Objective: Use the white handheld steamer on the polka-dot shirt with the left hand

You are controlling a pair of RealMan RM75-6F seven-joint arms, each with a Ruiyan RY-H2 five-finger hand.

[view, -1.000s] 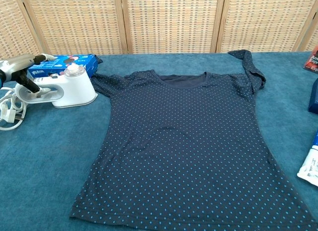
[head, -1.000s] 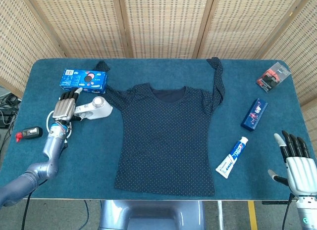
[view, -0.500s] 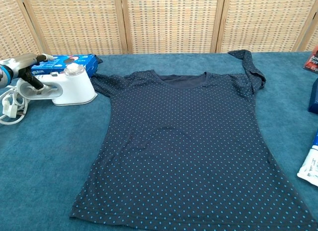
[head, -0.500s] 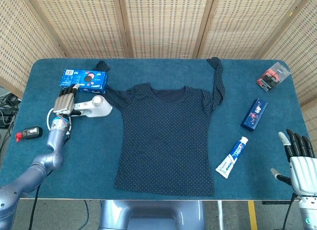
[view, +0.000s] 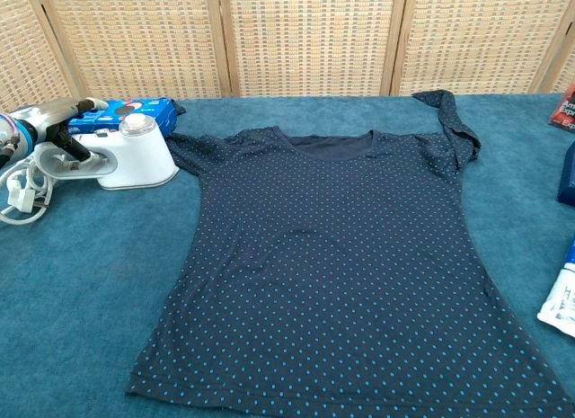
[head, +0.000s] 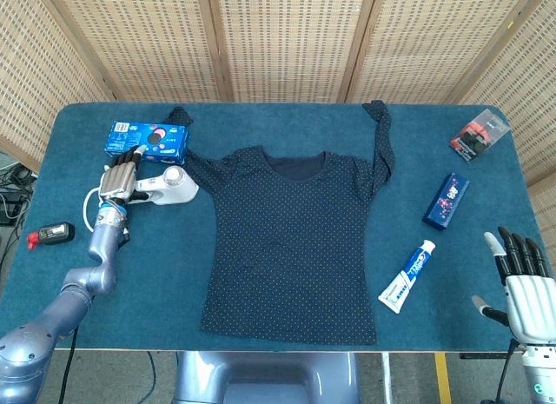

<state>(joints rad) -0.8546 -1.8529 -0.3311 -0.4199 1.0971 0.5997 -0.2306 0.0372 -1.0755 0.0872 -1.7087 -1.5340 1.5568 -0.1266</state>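
Note:
The dark blue polka-dot shirt (head: 291,239) (view: 341,256) lies flat in the middle of the table, one sleeve folded up at the far right. The white handheld steamer (head: 169,188) (view: 135,157) stands on the table just off the shirt's left sleeve. My left hand (head: 120,174) (view: 45,121) is at its handle, fingers stretched over the top and the thumb reaching in under the bar, not closed around it. My right hand (head: 521,287) hovers by the table's front right corner, fingers apart and holding nothing.
A blue biscuit box (head: 146,138) (view: 121,112) lies just behind the steamer, and the steamer's white cord (view: 18,198) coils to its left. A toothpaste tube (head: 407,276), a blue box (head: 446,200) and a red-black pack (head: 479,133) lie right of the shirt. A small black-red item (head: 52,234) is far left.
My left hand has slid forward and a little right along the steamer's handle, and the steamer has shifted slightly toward the shirt. The right hand has barely moved.

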